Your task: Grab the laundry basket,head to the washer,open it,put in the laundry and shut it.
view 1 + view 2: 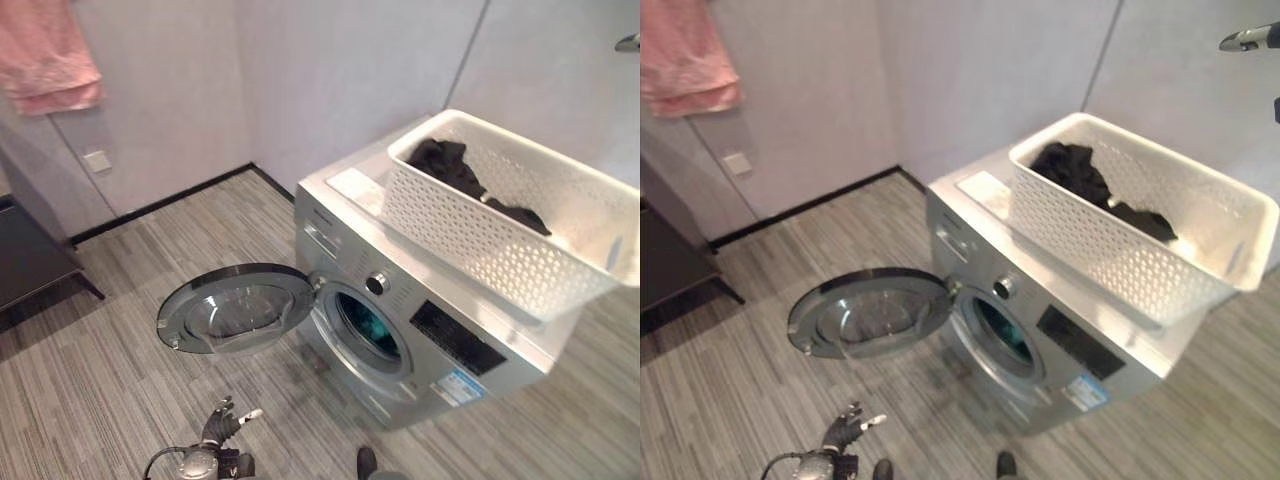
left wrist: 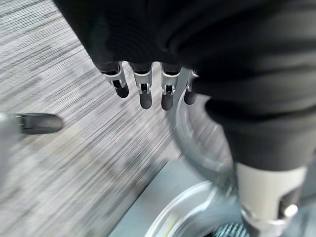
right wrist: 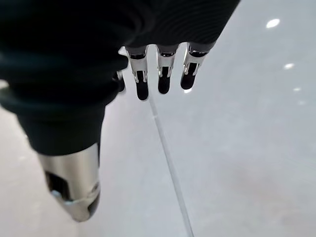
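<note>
Atop the washer, its door swung wide, dark laundry lies soft and light in the white basket, best pinched by a fold; left robot hand is low and right robot hand is raised, holding nothing

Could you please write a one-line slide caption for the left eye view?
Washer with door swung open, white laundry basket of dark clothes on top; left hand low before it.

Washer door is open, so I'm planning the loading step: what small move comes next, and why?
Probably bring the raised right hand down to the dark laundry in the white basket on the washer; its door hangs open, and both hands hold nothing.
</note>
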Controlling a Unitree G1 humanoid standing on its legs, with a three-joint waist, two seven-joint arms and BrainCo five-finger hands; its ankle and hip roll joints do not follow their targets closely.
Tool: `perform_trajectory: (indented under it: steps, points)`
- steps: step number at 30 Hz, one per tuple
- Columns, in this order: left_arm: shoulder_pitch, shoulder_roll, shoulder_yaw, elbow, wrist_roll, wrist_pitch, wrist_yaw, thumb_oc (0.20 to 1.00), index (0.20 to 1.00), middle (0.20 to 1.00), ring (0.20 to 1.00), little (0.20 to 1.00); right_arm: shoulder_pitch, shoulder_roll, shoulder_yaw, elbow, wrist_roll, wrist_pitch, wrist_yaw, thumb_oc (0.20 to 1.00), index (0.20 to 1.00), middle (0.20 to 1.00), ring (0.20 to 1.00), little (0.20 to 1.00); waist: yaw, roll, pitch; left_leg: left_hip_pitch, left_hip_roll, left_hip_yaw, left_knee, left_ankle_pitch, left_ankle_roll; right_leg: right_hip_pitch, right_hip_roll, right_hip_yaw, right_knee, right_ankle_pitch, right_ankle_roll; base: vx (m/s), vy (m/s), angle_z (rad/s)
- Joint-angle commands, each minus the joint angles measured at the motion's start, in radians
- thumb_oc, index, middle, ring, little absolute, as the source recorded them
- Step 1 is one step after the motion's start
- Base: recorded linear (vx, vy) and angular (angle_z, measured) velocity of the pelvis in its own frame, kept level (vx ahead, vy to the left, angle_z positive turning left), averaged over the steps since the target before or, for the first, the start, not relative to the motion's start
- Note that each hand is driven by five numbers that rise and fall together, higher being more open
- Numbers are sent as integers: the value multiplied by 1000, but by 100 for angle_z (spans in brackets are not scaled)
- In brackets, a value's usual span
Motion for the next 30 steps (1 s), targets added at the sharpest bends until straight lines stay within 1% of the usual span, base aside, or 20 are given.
perform_trajectory:
  steps: [1, 2, 3, 4, 5, 7, 12, 15, 19, 23, 29, 30]
  points:
    - [-27, 60, -64, 53, 20, -32, -13, 1000, 1000, 1000, 1000, 1000, -79, 52, 2, 214, -29, 18, 83, 1000, 1000, 1000, 1000, 1000, 59, -36, -23, 54, 22, 0, 58, -137, 2, -112, -50, 46, 36, -52, 16, 28, -44, 10]
    - [-27, 59, -63, 54, 20, -33, -13, 1000, 1000, 1000, 1000, 1000, -82, 54, 4, 216, -29, 17, 83, 1000, 1000, 1000, 1000, 1000, 58, -36, -23, 54, 22, -1, 57, -136, 2, -112, -50, 45, 36, -52, 16, 28, -45, 18]
    - [-36, 59, -67, 76, 23, -33, -14, 1000, 1000, 1000, 1000, 1000, -74, 84, 9, 261, -29, 10, 107, 1000, 1000, 1000, 1000, 1000, 63, -34, -23, 50, 24, -7, 52, -130, 0, -113, -49, 40, 37, -56, 14, 27, -46, 15]
    - [-44, 60, -68, 87, 23, -34, -14, 1000, 1000, 1000, 1000, 1000, -74, 104, 14, 304, -30, 18, 125, 1000, 1000, 1000, 1000, 1000, 67, -35, -24, 46, 25, -11, 50, -127, -1, -114, -48, 36, 36, -57, 13, 43, -89, 16]
    - [-53, 69, -69, 97, 17, -39, -14, 1000, 1000, 1000, 1000, 1000, -84, 136, 40, 363, -54, 23, 164, 1000, 1000, 1000, 1000, 1000, 78, -33, -20, 34, 28, -17, 41, -116, -5, -120, -49, 26, 35, -60, 11, 26, -73, 13]
    - [-63, 71, -72, 106, 5, -41, -13, 1000, 1000, 1000, 1000, 1000, -80, 152, 43, 394, -59, 31, 182, 1000, 1000, 1000, 1000, 1000, 85, -27, -11, 16, 29, -23, 40, -102, -8, -132, -50, 19, 38, -60, 10, 2, -33, 3]
    - [-72, 69, -81, 118, -5, -36, -17, 1000, 1000, 1000, 1000, 1000, -64, 155, 58, 388, -56, 38, 222, 1000, 1000, 1000, 1000, 1000, 85, -19, 2, -7, 37, -23, 28, -81, -16, -157, -49, 15, 45, -63, 6, -4, -13, 3]
    - [-70, 58, -85, 133, 0, -31, -21, 1000, 1000, 1000, 1000, 1000, -30, 115, 94, 271, -47, 35, 264, 1000, 1000, 1000, 1000, 1000, 75, -14, 17, -15, 48, -16, 20, -62, -20, -179, -43, 19, 61, -69, 1, 0, 0, 0]
    - [-60, 42, -89, 150, 7, -27, -32, 1000, 1000, 1000, 1000, 1000, 11, 78, 123, 150, -25, 28, 301, 1000, 1000, 1000, 1000, 1000, 64, -16, 24, -7, 58, -3, 10, -55, -22, -186, -36, 25, 68, -72, 1, 9, -3, -6]
    - [-74, 36, -80, 167, -13, -30, -30, 1000, 1000, 1000, 1000, 1000, 34, 95, 110, 147, 0, 14, 303, 1000, 1000, 1000, 1000, 1000, 72, -20, 32, -10, 61, 0, 7, -51, -22, -197, -35, 28, 70, -72, 3, 7, -3, -6]
    - [-78, 42, -74, 172, -44, -38, -28, 1000, 1000, 1000, 1000, 1000, 10, 107, 126, 183, 10, 19, 310, 1000, 1000, 1000, 1000, 1000, 83, -21, 43, -29, 68, -10, 9, -36, -27, -214, -34, 22, 84, -78, -1, 3, -3, 1]
    - [-78, 42, -68, 181, -60, -36, -28, 1000, 1000, 1000, 1000, 1000, 10, 112, 129, 210, 5, 21, 312, 1000, 1000, 1000, 1000, 1000, 90, -23, 49, -38, 71, -16, 8, -28, -29, -222, -31, 20, 89, -81, -3, 18, -30, 6]
